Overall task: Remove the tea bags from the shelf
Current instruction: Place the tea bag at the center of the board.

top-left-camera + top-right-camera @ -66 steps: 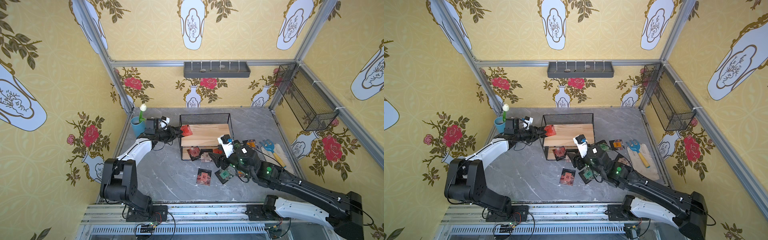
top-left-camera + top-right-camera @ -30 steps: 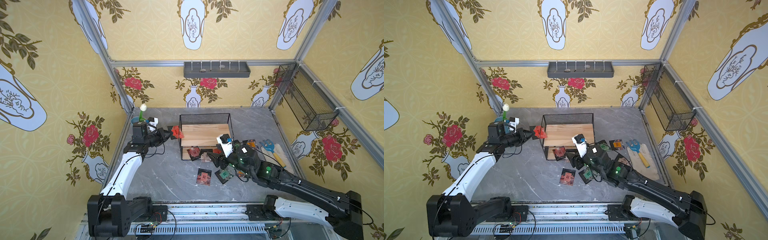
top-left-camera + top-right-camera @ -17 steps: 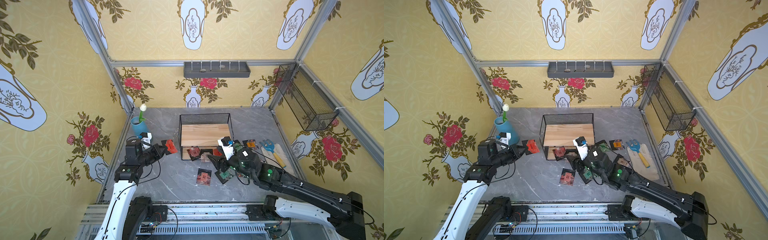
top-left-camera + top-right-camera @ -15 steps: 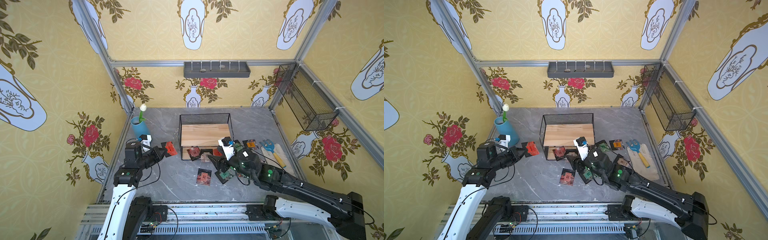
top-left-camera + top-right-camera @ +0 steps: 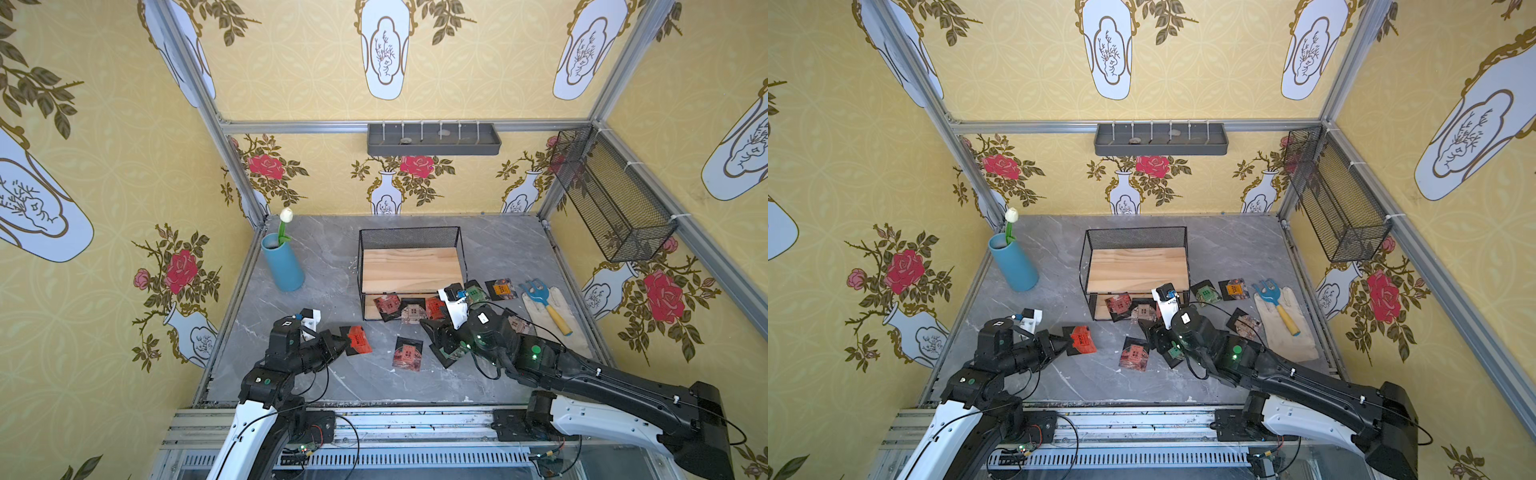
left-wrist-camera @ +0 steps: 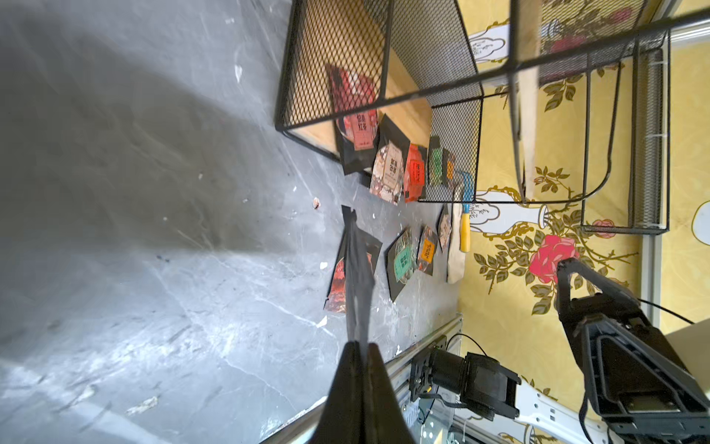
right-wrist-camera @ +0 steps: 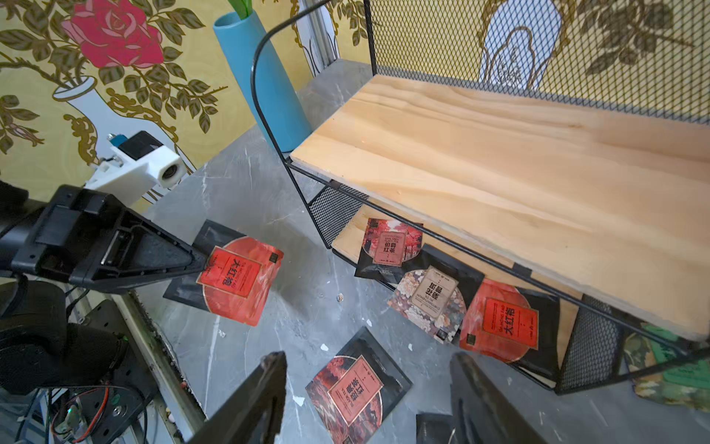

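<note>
Left jaws pinch red tea bag (image 5: 360,339) by its black edge

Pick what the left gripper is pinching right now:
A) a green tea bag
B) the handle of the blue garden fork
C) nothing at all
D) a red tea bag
D: the right wrist view shows the left gripper shut on the corner of a red tea bag, outside the shelf.
</note>
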{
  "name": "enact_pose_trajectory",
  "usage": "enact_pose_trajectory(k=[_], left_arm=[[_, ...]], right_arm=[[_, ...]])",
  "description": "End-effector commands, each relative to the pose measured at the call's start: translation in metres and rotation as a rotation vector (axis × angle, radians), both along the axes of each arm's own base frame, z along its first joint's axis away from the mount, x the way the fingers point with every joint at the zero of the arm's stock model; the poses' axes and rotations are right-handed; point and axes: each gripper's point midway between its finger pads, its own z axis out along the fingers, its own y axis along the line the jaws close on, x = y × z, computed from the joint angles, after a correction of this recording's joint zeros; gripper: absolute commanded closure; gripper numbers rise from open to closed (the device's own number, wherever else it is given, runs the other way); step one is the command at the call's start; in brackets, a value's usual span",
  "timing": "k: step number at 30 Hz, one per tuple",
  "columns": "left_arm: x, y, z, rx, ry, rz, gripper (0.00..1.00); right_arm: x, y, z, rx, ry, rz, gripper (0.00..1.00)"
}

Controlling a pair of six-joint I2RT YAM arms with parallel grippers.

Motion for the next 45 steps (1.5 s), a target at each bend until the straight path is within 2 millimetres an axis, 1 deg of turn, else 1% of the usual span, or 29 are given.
enact_pose_trajectory(k=[1, 4, 11, 15, 20, 23, 26, 28, 29, 31, 33, 34, 36, 42, 45], left_arm=[[0.010, -0.007, -0.004, -0.027, -0.017, 0.012, 1.00], [0.011, -0.014, -0.017, -0.017, -0.002, -0.005, 1.00], [0.015, -0.026, -0.035, 0.007, 0.007, -0.045, 0.98], [0.015, -0.028, -0.047, 0.019, 0.030, -0.051, 0.97], [0.014, -0.027, -0.060, 0.056, 0.058, -0.062, 0.95], [0.014, -0.027, -0.064, 0.068, 0.064, -0.065, 0.89], [0.014, -0.025, -0.069, 0.084, 0.078, -0.060, 0.79], [0.013, -0.025, -0.072, 0.090, 0.087, -0.063, 0.78], [0.012, -0.024, -0.073, 0.091, 0.091, -0.063, 0.76], [0.012, -0.023, -0.074, 0.096, 0.095, -0.058, 0.69], [0.011, -0.021, -0.076, 0.104, 0.100, -0.051, 0.57], [0.011, -0.020, -0.076, 0.110, 0.102, -0.049, 0.54], [0.011, -0.018, -0.075, 0.128, 0.102, -0.042, 0.45], [0.009, -0.010, -0.072, 0.191, 0.105, -0.040, 0.33], [0.009, -0.008, -0.070, 0.210, 0.102, -0.045, 0.31]], right_arm=[[0.003, 0.000, 0.000, 0.029, 0.008, -0.032, 0.30], [0.003, -0.001, -0.005, 0.026, 0.016, -0.037, 0.30], [0.005, -0.001, -0.022, -0.017, 0.037, -0.047, 0.30], [0.005, -0.002, -0.029, -0.039, 0.035, -0.051, 0.29], [0.006, 0.000, -0.031, -0.043, 0.029, -0.048, 0.29], [0.007, 0.001, -0.032, -0.048, 0.030, -0.046, 0.29], [0.007, 0.002, -0.037, -0.066, 0.033, -0.043, 0.29], [0.007, 0.003, -0.039, -0.076, 0.035, -0.039, 0.29], [0.007, 0.004, -0.041, -0.080, 0.037, -0.037, 0.29], [0.007, 0.005, -0.042, -0.088, 0.034, -0.034, 0.29], [0.007, 0.006, -0.043, -0.094, 0.024, -0.024, 0.29], [0.007, 0.006, -0.043, -0.097, 0.019, -0.023, 0.28], [0.005, 0.008, -0.043, -0.100, 0.006, -0.009, 0.27], [0.005, 0.012, -0.044, -0.117, -0.009, 0.011, 0.26], [0.004, 0.015, -0.046, -0.130, -0.011, 0.022, 0.26]])
